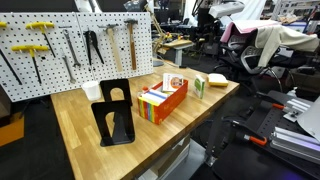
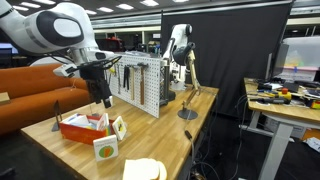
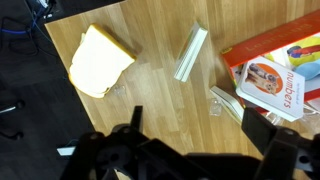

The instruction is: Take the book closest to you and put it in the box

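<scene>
Hovering gripper (image 2: 104, 98) shows whole in an exterior view.

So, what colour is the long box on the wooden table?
Orange-red. The box shows it best in an exterior view, on its long side wall.

Workshop-lab: tool pegboard (image 1: 75, 45), wooden workbench (image 1: 72, 112), cluttered desks (image 2: 285, 100) beyond.

green book (image 3: 190, 52): 1 | yellow book (image 3: 100, 60): 1 | white picture book (image 3: 276, 88): 1 | orange box (image 1: 165, 105): 1 | black bookend (image 1: 116, 125): 2
</scene>
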